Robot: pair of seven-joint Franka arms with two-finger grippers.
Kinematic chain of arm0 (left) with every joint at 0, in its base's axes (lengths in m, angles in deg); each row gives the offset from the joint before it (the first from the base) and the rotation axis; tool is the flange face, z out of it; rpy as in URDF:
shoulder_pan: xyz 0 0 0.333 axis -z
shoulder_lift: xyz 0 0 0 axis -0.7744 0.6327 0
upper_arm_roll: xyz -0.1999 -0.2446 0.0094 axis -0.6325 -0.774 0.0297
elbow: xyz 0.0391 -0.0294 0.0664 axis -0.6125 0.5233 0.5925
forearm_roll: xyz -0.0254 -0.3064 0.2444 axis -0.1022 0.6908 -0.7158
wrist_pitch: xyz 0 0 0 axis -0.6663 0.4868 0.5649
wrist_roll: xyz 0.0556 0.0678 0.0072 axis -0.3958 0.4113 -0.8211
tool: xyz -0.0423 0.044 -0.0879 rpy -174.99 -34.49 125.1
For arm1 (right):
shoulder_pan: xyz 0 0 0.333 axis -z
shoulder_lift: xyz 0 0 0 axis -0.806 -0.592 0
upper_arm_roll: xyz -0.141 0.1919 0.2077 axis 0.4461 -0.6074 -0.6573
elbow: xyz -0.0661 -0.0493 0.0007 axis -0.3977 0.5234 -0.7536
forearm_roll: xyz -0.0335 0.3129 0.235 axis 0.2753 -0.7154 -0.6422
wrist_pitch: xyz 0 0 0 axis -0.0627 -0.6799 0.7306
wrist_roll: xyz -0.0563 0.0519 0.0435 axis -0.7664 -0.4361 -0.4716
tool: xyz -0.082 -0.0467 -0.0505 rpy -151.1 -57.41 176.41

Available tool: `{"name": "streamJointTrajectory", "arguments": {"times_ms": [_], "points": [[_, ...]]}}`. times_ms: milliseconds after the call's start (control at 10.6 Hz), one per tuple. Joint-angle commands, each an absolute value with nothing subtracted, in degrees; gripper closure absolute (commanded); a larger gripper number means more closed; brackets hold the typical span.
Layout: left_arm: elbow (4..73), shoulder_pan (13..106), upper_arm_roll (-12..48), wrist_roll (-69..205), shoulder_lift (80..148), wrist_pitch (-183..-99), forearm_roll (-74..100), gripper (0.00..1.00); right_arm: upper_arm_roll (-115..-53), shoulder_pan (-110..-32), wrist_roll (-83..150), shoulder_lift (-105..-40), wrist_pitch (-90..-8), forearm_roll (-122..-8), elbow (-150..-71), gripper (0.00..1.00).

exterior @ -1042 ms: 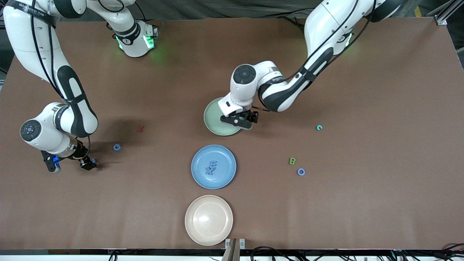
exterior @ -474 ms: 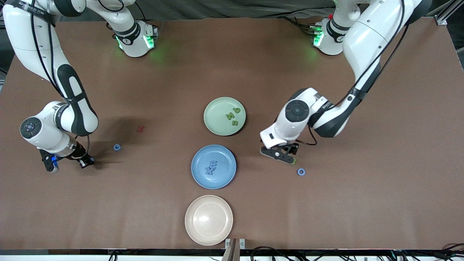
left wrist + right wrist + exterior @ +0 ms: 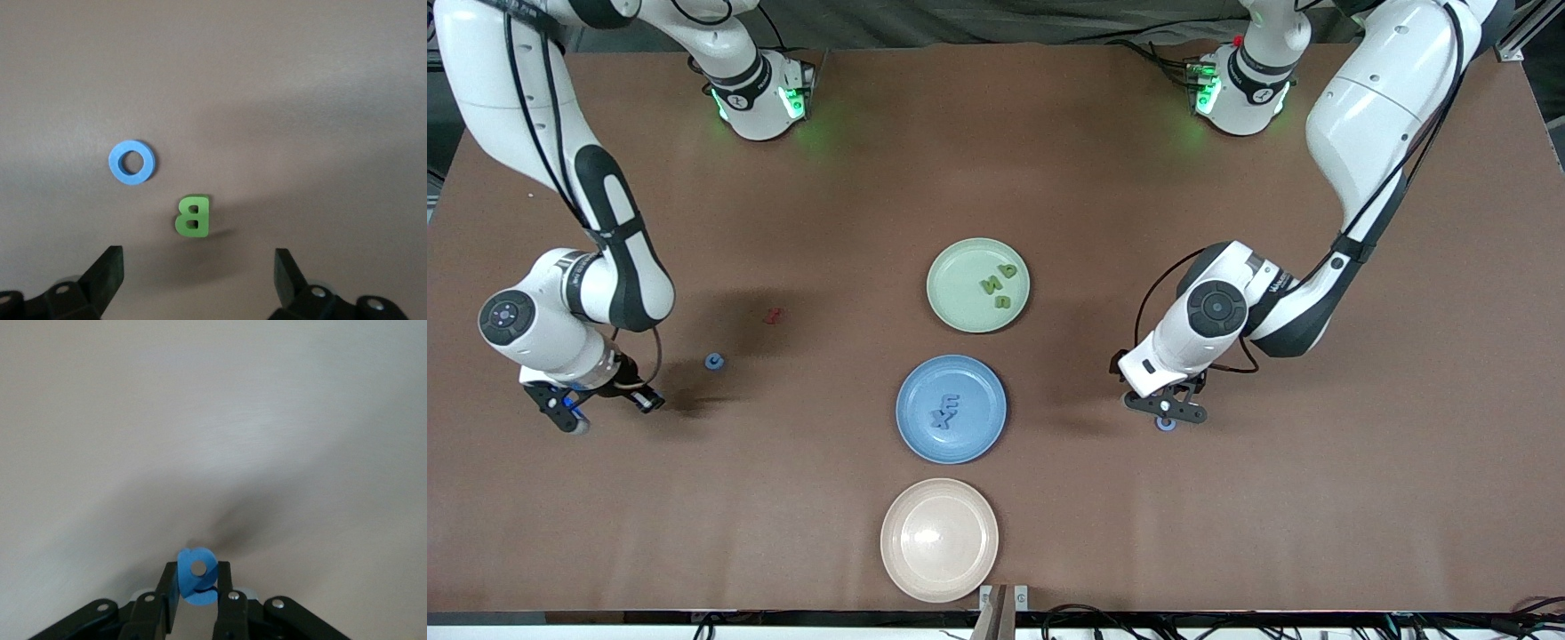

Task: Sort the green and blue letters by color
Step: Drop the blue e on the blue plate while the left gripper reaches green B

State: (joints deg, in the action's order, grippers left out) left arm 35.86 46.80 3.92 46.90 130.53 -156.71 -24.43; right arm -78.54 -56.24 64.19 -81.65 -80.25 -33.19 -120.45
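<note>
Right gripper (image 3: 197, 613) clamps a blue letter (image 3: 197, 585); left gripper (image 3: 1167, 411) gapes wide.
Left gripper covers green B (image 3: 192, 215), half hides blue O (image 3: 1164, 425) in front view.

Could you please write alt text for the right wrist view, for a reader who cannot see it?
The right gripper is shut on a small blue letter, pinched upright between its two black fingers above the plain brown table. The letter has a small round hole, and a soft shadow lies on the table just past it; nothing else is in view.
</note>
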Motion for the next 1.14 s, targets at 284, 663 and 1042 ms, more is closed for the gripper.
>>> {"name": "streamJointTrajectory", "arguments": {"times_ms": [284, 663, 1042], "points": [[35.76, 47.67, 5.76, 36.76, 132.24, -156.45, -25.83, 0.11, -80.5, -70.99, 56.44, -75.97, -76.99, -31.34, -119.56, 1.0], [35.23, 47.76, 6.2, 36.85, 134.35, -156.8, -30.15, 0.14, -81.12, -82.15, 56.53, -79.56, -77.16, -31.78, -112.29, 1.0], [34.19, 48.37, 6.55, 38.43, 135.22, -156.8, -29.97, 0.21, -81.12, -90.6, 57.58, -90.1, -77.78, -31.87, -101.39, 1.0]]}}
